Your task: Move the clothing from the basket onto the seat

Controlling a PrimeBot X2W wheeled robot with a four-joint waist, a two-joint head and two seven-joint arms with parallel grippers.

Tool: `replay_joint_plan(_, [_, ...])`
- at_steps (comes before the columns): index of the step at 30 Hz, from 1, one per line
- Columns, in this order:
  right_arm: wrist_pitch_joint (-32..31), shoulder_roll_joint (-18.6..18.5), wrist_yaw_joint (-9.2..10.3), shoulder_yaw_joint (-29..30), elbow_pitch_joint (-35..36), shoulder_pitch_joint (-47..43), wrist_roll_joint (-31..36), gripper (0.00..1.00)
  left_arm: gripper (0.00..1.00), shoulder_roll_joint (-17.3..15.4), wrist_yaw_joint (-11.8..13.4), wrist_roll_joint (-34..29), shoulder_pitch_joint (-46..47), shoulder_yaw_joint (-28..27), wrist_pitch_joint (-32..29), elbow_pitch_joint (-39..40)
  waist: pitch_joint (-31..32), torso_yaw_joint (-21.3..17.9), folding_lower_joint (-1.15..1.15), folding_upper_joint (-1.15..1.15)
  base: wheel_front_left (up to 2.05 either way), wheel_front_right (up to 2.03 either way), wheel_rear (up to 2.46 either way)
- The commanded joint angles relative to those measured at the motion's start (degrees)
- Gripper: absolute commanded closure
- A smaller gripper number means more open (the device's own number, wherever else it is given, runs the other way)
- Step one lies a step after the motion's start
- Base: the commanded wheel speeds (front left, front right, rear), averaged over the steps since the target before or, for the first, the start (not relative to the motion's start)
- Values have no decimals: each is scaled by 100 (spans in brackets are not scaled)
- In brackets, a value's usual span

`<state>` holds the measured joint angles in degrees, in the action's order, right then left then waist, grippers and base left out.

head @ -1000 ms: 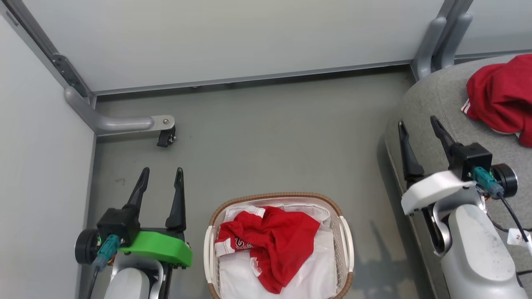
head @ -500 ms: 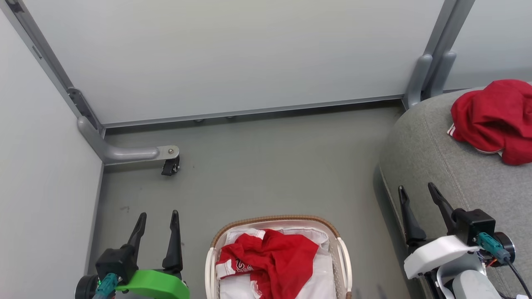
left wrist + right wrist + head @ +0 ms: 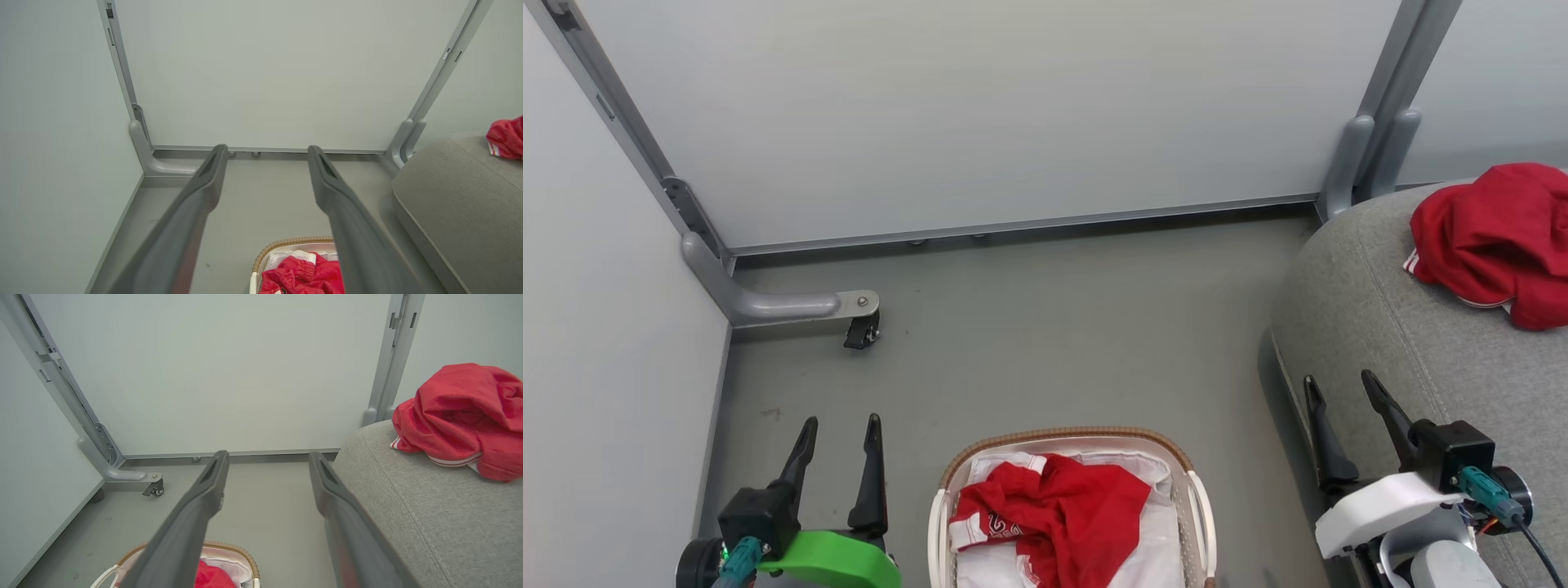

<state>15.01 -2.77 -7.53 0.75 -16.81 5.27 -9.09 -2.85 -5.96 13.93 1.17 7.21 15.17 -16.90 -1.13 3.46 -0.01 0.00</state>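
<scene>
Both pairs of fingers stand spread and empty: the left fingers [image 3: 872, 474] beside the basket [image 3: 1062, 433], the right fingers [image 3: 1323, 433] at the edge of the seat [image 3: 1380, 327]. One red garment [image 3: 1494, 237] lies on the seat, and a second garment [image 3: 1062, 506] waits in the basket. I'd say the next move is to reach down and pinch it.

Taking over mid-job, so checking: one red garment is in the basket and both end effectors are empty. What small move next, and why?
Probably lower the left end effector toward the red garment in the basket. It stands open and empty beside the basket; the right end effector, also open, is over the edge of the seat, which already holds a second red garment.
</scene>
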Motion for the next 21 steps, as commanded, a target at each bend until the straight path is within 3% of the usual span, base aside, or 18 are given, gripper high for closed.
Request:
replay_joint_plan(1, [26, -23, 8, -12, -21, -57, -42, 0, 0, -8, -8, -45, 18, -7, -4, -9, -1, 1, 1, 0, 0, 0, 0])
replay_joint_plan(21, [27, -22, 8, -31, 14, 37, -13, 0, 0, -8, -53, -104, 77, 123, -3, -35, -52, -58, 1, 0, 0, 0, 0])
